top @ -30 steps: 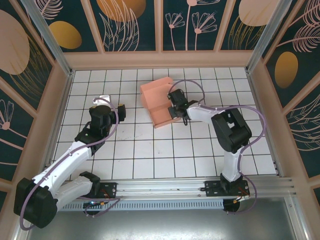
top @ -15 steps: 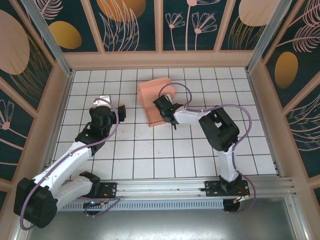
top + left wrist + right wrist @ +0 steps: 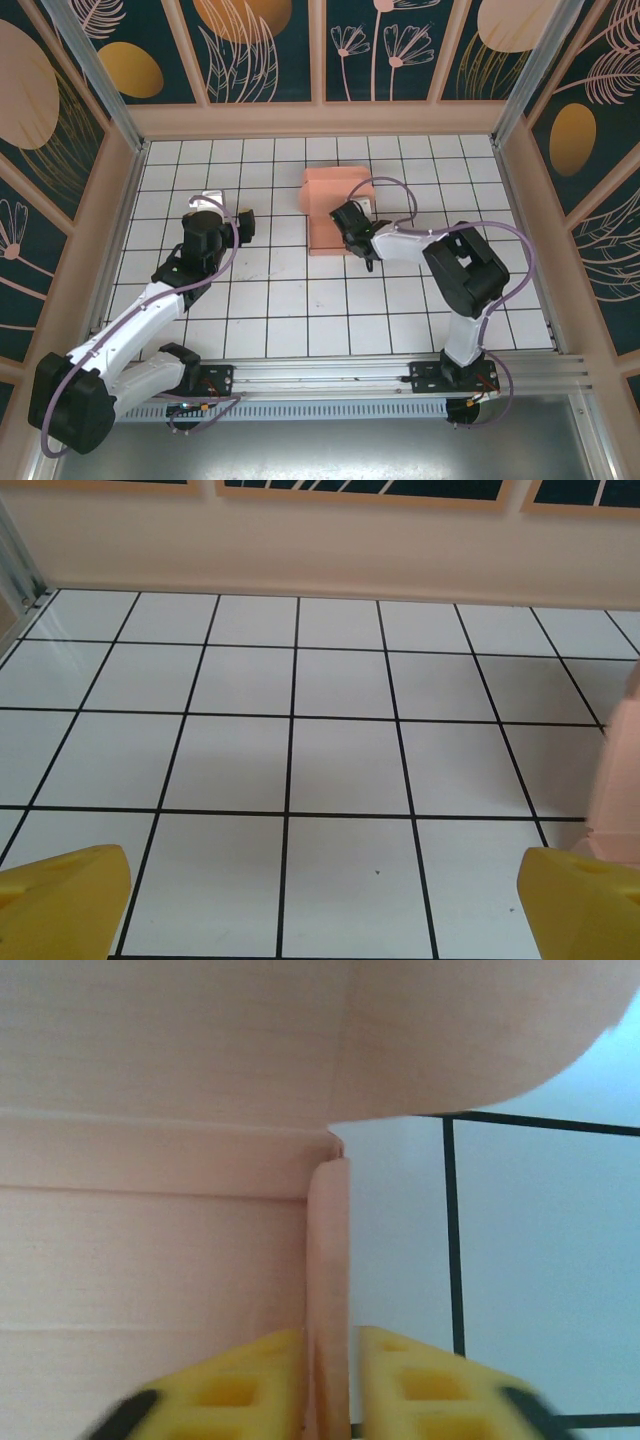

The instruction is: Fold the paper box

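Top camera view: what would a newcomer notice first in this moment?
The salmon-pink paper box stands out on the white tiled table, in the middle toward the back. The right gripper is at its near right side, a card flap between its yellow fingers in the wrist view. The left gripper hangs open to the box's left, apart from it.

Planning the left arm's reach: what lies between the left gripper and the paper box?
Bare white tiles, in the top view, between left gripper and paper box.
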